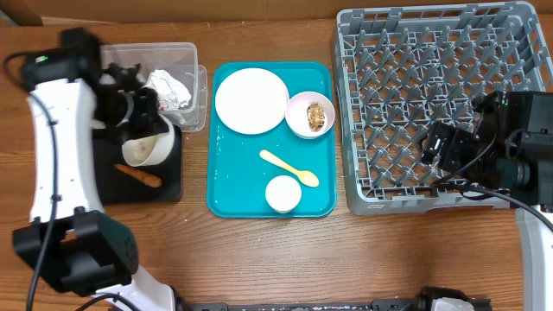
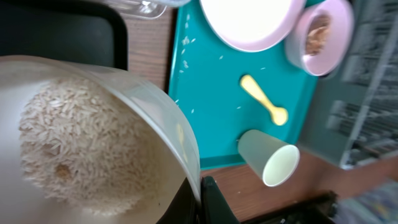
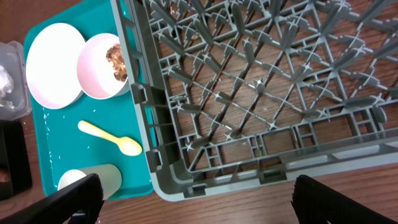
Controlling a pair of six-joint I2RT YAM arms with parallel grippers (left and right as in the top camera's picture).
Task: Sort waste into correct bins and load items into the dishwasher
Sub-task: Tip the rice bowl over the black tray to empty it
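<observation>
Left arm is covering a good chunk of the clear tub and the black tray from overhead. In the left wrist view the left hand is getting cut off at the bottom, with just a dark finger showing against the rim of the rice bowl. It's gripping that bowl by the rim and holding it tilted over the black tray near the left edge of the surface, with the rice sitting in the bottom. The sausage is lying on the tray just beside the bowl, toward the near edge, and the crumpled napkin is sitting in the tub. The right hand is just reading as a dark blob over the dish rack at the right edge. Its own camera is only catching two fingertips poking in at the bottom corners, spread wide, nothing between them. The plate, the second bowl with the brown lump, the spoon and the cup are sitting on the teal tray mid-surface, well apart from both hands.
</observation>
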